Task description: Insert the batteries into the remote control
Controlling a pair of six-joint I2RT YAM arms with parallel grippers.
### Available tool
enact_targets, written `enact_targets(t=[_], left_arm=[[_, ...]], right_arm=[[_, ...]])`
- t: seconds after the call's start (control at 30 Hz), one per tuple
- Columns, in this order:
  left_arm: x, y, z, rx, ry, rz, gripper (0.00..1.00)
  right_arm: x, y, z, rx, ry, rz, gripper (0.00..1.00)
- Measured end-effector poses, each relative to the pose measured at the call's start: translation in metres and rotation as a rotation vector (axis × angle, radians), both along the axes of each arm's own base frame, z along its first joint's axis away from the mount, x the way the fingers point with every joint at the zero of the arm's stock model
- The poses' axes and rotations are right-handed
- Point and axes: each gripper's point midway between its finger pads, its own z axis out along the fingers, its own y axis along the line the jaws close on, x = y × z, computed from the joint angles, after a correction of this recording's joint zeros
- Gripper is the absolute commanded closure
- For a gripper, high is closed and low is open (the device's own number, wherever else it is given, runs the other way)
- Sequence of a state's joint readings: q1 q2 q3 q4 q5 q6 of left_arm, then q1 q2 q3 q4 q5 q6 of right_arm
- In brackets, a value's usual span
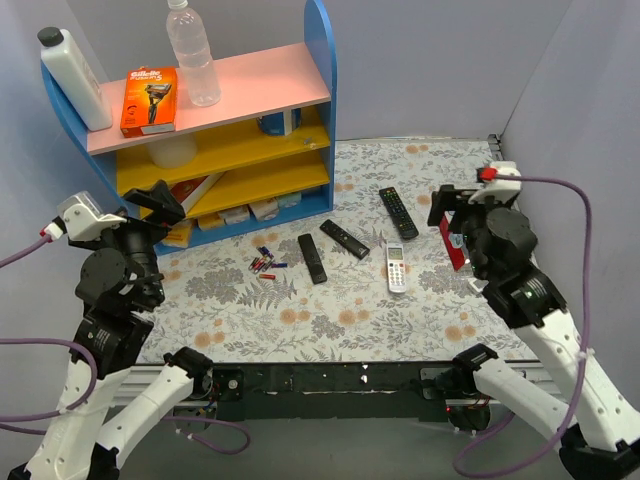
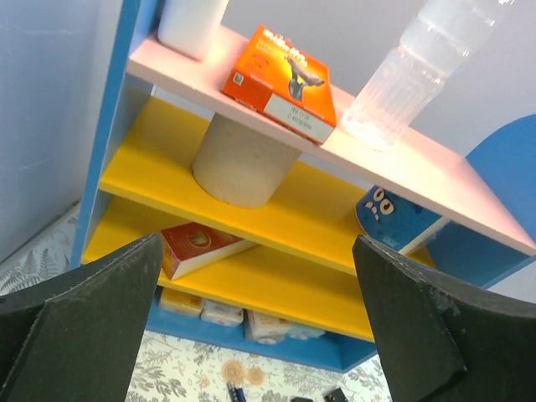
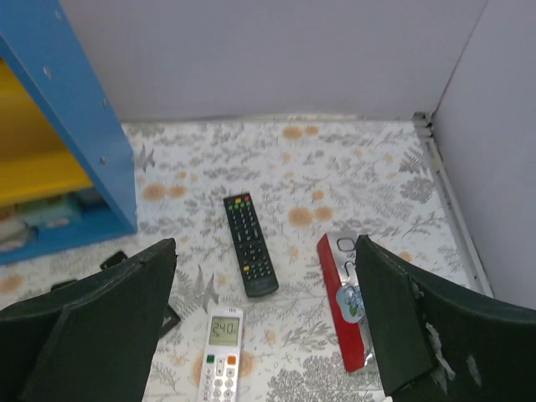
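Several remotes lie mid-table: a black buttoned remote (image 1: 397, 212) (image 3: 249, 244), two slim black ones (image 1: 344, 238) (image 1: 312, 258), and a white remote (image 1: 396, 268) (image 3: 221, 360) with a lit display. I cannot tell which is the remote control of the task. The batteries, small red and blue cells (image 1: 265, 263), lie left of the remotes. My right gripper (image 1: 455, 215) (image 3: 266, 247) hangs open and empty above the white remote and a red and silver blister pack (image 1: 452, 243) (image 3: 342, 306). My left gripper (image 1: 155, 202) (image 2: 255, 243) is open and empty, facing the shelf.
A blue shelf unit (image 1: 320, 90) with pink and yellow boards stands at the back left, holding an orange razor box (image 1: 149, 100) (image 2: 282, 79), a water bottle (image 1: 193, 52), a white bottle (image 1: 75, 78) and small boxes. Grey walls close the back and the right side.
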State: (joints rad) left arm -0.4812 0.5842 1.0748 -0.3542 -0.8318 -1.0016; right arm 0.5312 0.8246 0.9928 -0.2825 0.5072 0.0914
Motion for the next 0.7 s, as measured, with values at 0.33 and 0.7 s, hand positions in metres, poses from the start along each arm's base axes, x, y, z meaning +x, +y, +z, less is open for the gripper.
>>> enact_targets(t=[0.33, 0.7], left_arm=[[-0.027, 0.020, 0.038, -0.013, -0.151, 0.036, 0.02], [-0.009, 0.007, 0.046, 0.007, -0.173, 0.018, 0.02]], right_arm=[[-0.044, -0.054, 0.064, 0.105, -0.305, -0.143, 0.07], [-0.051, -0.068, 0.060, 0.120, -0.317, -0.203, 0.07]])
